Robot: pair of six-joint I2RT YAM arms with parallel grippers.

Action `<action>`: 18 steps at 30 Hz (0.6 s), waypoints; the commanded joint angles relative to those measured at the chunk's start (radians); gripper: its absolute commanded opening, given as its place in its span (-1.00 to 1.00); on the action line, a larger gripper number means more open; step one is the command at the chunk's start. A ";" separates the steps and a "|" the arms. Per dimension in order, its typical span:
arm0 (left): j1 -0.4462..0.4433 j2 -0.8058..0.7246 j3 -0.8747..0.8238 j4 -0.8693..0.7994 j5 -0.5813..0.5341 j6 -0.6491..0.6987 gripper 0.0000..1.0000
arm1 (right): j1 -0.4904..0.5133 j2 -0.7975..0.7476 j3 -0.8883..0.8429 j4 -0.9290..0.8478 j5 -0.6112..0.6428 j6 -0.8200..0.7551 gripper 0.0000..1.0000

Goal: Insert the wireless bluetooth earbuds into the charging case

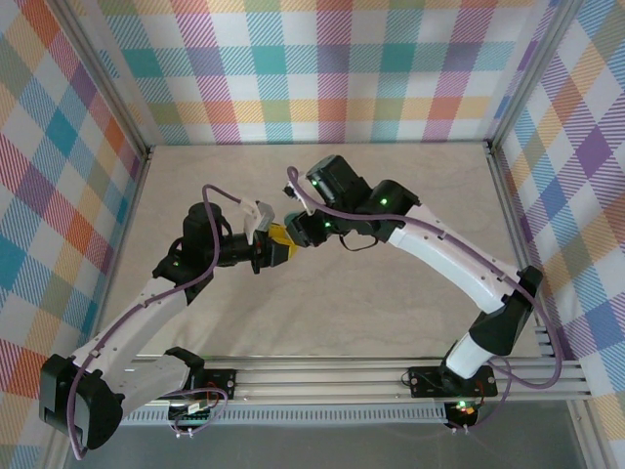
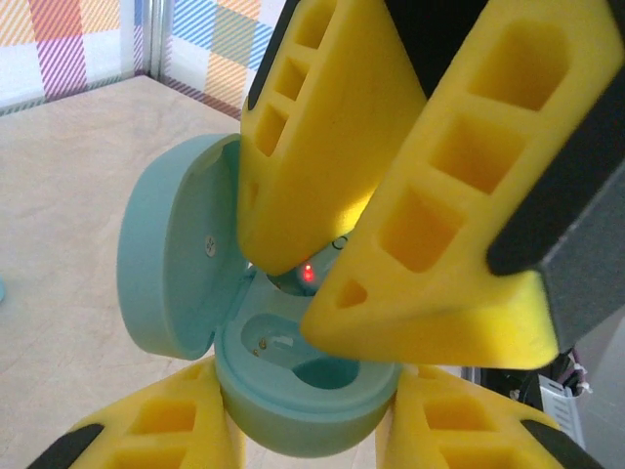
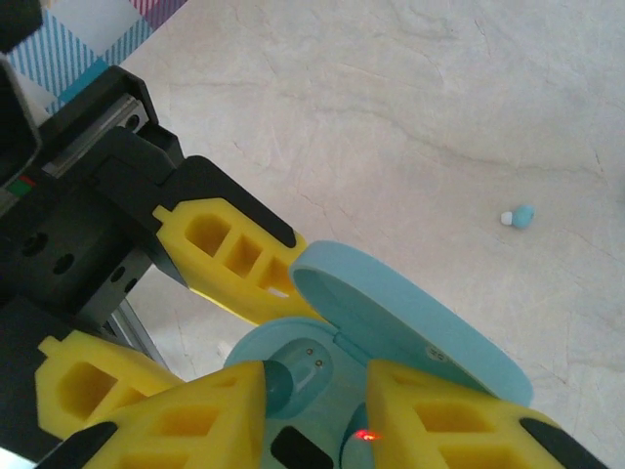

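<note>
Open teal charging case [image 2: 181, 264] clamped in left pincer [image 2: 311, 435]. Right pincer [image 2: 305, 285] over its wells, grip not discernible. Earbud [image 3: 520, 215] loose on desk [image 3: 391, 98].

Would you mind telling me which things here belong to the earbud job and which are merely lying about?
Job: open charging case, clamped by left gripper; right gripper at its sockets; loose earbud on table.
Merely there: plaid walls; purple cables; aluminium rail.

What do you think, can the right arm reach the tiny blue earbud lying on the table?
Probably yes: the earbud lies alone on bare table. First the right tool must leave the charging case.
</note>
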 commanded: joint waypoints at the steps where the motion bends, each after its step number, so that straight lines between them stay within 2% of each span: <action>1: -0.008 -0.010 -0.009 0.097 0.042 -0.007 -1.00 | 0.006 0.036 0.034 0.006 -0.042 0.002 -0.34; 8: -0.008 0.000 -0.011 0.101 0.037 -0.008 -1.00 | 0.003 0.052 0.078 0.011 -0.064 0.003 -0.34; 18: -0.008 0.015 -0.007 0.099 0.027 0.001 -1.00 | -0.010 -0.028 0.088 0.028 -0.046 0.037 -0.33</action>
